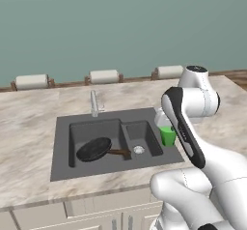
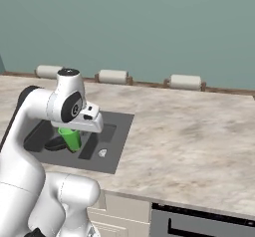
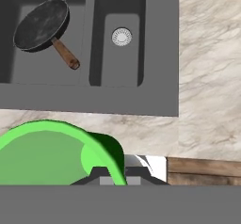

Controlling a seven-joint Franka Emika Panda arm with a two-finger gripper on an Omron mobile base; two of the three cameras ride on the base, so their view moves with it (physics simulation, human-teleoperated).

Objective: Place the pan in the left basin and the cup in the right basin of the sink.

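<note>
A round black pan point(image 1: 94, 149) with a thin brown handle lies in the left basin point(image 1: 84, 133) of a dark grey sink point(image 1: 60, 149). The pan's handle points right, toward the divider between the two compartments. From the hand view the pan point(image 3: 41, 24) appears at the upper left, with its handle angled down toward the narrower compartment.

A small bright green cup point(image 1: 168, 136) is held up at the right edge of the sink, above the rim where it meets the counter. The gripper point(image 2: 73, 131) has its jaws closed tight on the cup's wall. In the right base view the cup point(image 2: 70, 138) hangs just under the white hand. In the hand view the cup's point(image 3: 52, 152) open rim fills the lower left, very close to the camera.

The right basin point(image 1: 143, 136) is the narrower one, and its round silver drain point(image 3: 121, 36) is uncovered. A silver faucet point(image 1: 94, 103) stands at the far edge of the sink.

The sink is set in a pale marbled counter point(image 2: 189, 131). Three paper towel rolls point(image 1: 104, 76) lie spaced along the far edge of the counter, against a blue-green wall point(image 2: 149, 27).
</note>
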